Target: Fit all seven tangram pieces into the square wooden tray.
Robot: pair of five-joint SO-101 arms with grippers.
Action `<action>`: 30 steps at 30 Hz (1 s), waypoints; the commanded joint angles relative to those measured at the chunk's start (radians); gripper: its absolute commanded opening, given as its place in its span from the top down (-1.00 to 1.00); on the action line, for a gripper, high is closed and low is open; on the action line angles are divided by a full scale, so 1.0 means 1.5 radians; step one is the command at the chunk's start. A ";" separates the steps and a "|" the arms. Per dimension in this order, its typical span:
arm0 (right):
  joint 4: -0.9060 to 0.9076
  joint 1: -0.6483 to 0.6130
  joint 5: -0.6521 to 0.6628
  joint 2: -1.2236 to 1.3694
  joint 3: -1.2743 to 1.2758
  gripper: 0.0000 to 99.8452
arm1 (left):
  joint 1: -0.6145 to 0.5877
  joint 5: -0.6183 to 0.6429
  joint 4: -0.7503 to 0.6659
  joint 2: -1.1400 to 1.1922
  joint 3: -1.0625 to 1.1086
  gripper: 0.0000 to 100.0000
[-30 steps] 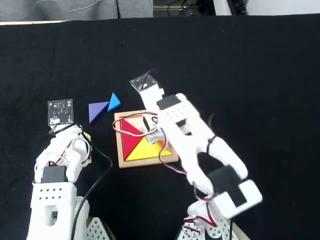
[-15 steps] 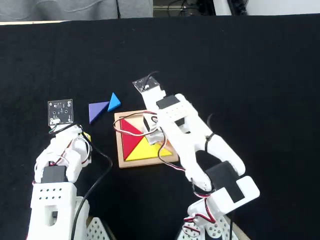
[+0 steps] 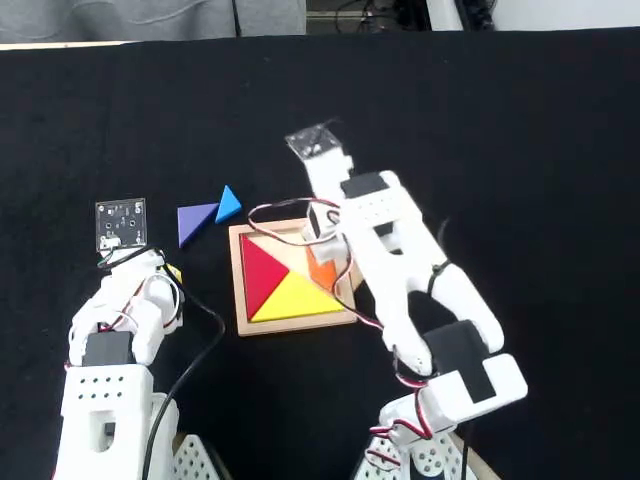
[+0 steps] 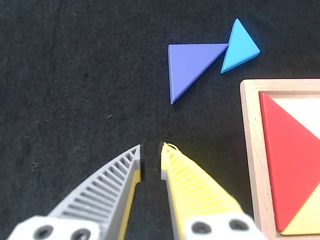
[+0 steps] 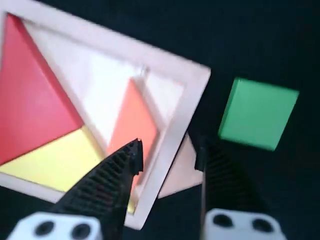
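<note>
The square wooden tray (image 3: 240, 300) holds a red triangle (image 3: 262, 270), a yellow triangle (image 3: 290, 298) and an orange piece (image 3: 322, 270). In the right wrist view my right gripper (image 5: 167, 155) is open and holds nothing, its fingers straddling the tray's rim (image 5: 175, 125) beside the orange piece (image 5: 132, 117). A green square (image 5: 257, 112) lies on the cloth just outside that rim, and a pale pink piece (image 5: 182, 170) pokes out from the tray's edge. A purple triangle (image 4: 190, 65) and a blue triangle (image 4: 241, 44) touch tips ahead of my slightly open, empty left gripper (image 4: 151, 152).
A black cloth covers the table (image 3: 520, 150). The right arm (image 3: 400, 270) hangs over the tray's right side. A small square marker card (image 3: 121, 224) sits on the left arm's wrist. The far half of the cloth is free room.
The right arm has swung right and away from the tray's middle, uncovering the orange piece lying in the tray. The left arm has kept still.
</note>
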 commanded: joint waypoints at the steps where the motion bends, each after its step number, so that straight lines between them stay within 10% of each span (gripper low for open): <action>1: -0.032 -0.029 0.014 -0.026 -0.065 0.81 | -0.006 -0.007 0.001 -0.007 -0.007 0.84; 30: 0.081 -0.098 0.014 0.222 -0.250 0.76 | -0.006 -0.007 0.001 -0.007 -0.008 0.84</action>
